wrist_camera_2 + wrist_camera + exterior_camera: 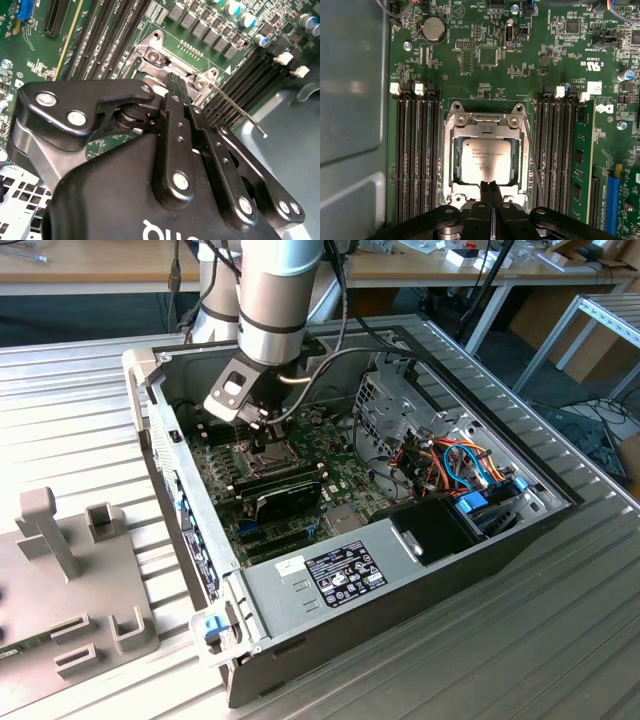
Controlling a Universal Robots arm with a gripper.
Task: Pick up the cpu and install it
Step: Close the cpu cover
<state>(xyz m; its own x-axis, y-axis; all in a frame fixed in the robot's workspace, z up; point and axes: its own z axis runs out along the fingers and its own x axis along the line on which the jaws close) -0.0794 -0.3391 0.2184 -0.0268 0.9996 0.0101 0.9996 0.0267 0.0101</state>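
A ribbed metal worktop is carrying an open computer case lying on its side, while a grey fixture is sitting beside it at the exterior view's left.

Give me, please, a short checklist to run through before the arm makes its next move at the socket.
1. Small flat silver-grey square cpu lying inside the square metal socket frame: ok, it lies flat within the frame.
2. Black pincer free of the cpu: cannot tell; its shut tips sit at the chip's edge.
3. Thin wire socket lever latched down: not ok, its free end stands out over the slots.
4. Long black memory slots beside the socket untouched by the pincer: ok.
5. Cpu fully seated on its contacts: cannot tell.
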